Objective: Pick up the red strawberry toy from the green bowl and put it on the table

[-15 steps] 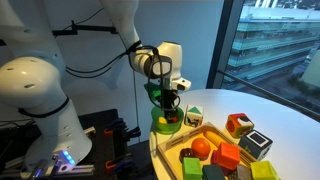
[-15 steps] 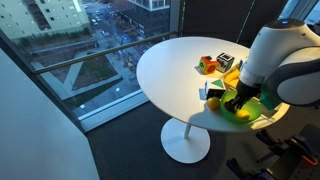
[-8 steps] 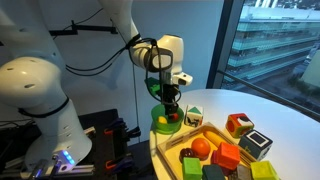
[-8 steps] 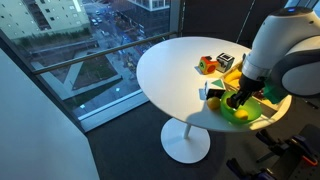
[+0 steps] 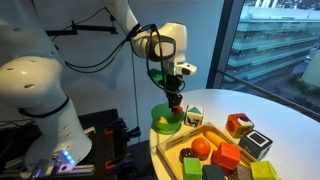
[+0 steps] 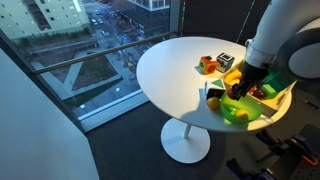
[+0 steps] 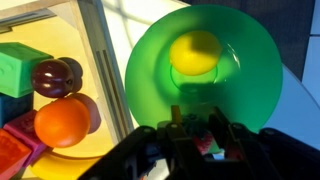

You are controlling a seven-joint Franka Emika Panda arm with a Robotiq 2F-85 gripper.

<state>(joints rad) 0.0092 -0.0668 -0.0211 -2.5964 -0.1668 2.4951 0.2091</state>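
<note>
My gripper (image 7: 195, 132) is shut on the red strawberry toy (image 7: 208, 143), a tiny red piece with a green top between the fingertips. I hold it above the green bowl (image 7: 240, 60), which stands at the edge of the round white table (image 6: 165, 70). A yellow toy fruit (image 7: 195, 50) lies in the bowl. In both exterior views the gripper (image 5: 175, 100) hangs over the bowl (image 5: 165, 123), lifted clear of its rim. The bowl also shows in an exterior view (image 6: 237, 111) under the gripper (image 6: 236, 92).
A wooden tray (image 5: 205, 138) beside the bowl holds an orange ball (image 7: 62, 122), a dark purple fruit (image 7: 55, 76), a green block (image 7: 22, 66) and several coloured blocks (image 5: 228, 157). A white cube (image 5: 194, 116) sits near the bowl. The robot base (image 5: 35, 110) stands at the left in one exterior view.
My gripper has risen out of the green bowl with the red strawberry toy in it. The bowl and tray have not moved.
</note>
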